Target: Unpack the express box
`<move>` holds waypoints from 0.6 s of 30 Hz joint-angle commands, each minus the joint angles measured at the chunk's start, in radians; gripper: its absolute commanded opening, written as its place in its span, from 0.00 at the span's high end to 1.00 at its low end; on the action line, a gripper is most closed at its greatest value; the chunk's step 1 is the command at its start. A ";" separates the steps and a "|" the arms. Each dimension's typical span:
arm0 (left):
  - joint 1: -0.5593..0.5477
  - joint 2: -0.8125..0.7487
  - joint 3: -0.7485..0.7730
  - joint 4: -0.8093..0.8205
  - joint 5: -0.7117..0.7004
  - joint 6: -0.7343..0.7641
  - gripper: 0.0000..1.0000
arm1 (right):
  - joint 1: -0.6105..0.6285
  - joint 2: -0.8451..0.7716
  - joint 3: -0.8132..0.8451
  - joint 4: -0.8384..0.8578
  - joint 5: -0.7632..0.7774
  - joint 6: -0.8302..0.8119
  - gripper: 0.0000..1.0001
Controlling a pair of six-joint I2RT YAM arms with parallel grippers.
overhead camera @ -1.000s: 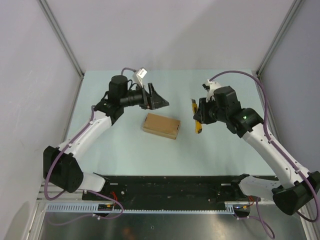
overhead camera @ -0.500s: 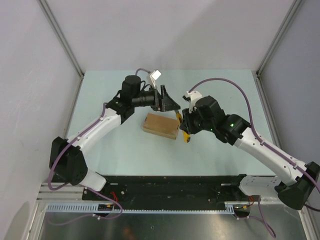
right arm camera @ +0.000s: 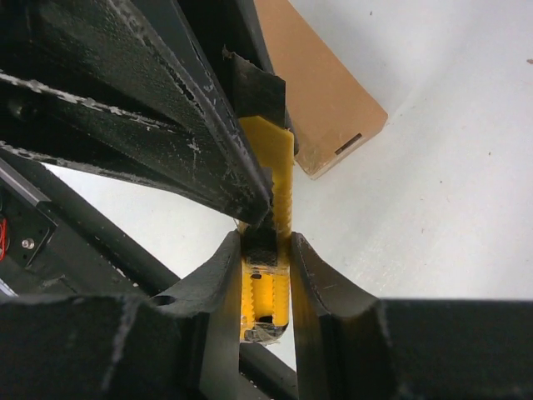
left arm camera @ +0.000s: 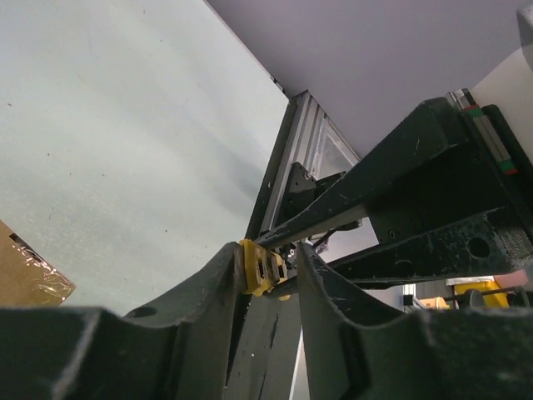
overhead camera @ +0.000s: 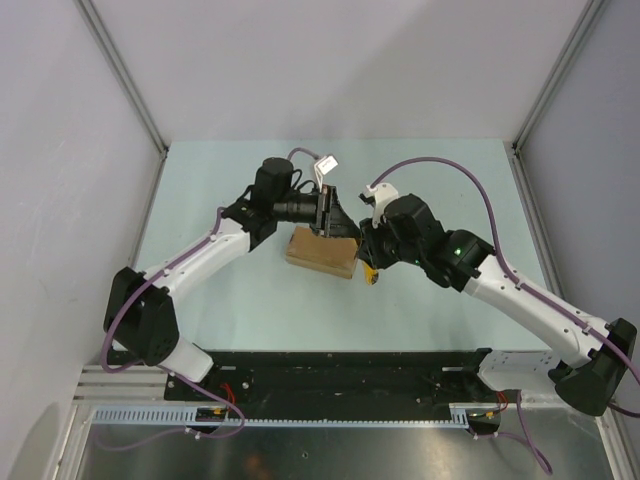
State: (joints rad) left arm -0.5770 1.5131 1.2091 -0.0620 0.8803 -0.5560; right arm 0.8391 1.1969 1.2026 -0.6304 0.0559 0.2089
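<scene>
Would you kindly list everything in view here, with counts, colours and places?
box: one, brown, lying flat mid-table
knife: one, yellow and black, held beside the box's right end
table: one, pale green, under everything
left gripper: one, black, above the box, fingers either side of the knife's far end; grip unclear
right gripper: one, black, right of the box, shut on the knife
</scene>
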 commanded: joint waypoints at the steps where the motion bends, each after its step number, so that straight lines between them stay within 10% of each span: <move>1: -0.004 -0.036 -0.014 0.027 0.052 0.067 0.63 | 0.006 -0.007 0.005 0.026 0.024 -0.020 1.00; 7: -0.004 -0.048 -0.033 0.027 -0.038 0.068 1.00 | 0.005 -0.019 0.005 0.023 0.016 -0.031 1.00; 10: -0.003 -0.053 -0.017 0.028 -0.059 0.054 1.00 | 0.003 -0.028 0.005 0.028 0.021 -0.010 0.96; 11: -0.001 -0.054 -0.007 0.027 -0.081 0.051 1.00 | -0.003 -0.039 0.005 0.029 0.012 0.000 0.62; 14: 0.020 -0.076 0.018 0.027 -0.128 0.030 1.00 | -0.006 -0.075 0.005 0.054 0.045 0.035 0.25; 18: 0.081 -0.111 0.061 0.027 -0.176 -0.039 1.00 | -0.011 -0.138 0.005 0.145 0.067 0.090 0.11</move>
State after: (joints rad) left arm -0.5529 1.4796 1.1893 -0.0654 0.7738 -0.5335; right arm 0.8356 1.1496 1.1923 -0.6060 0.0792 0.2398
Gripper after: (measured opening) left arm 0.036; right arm 0.842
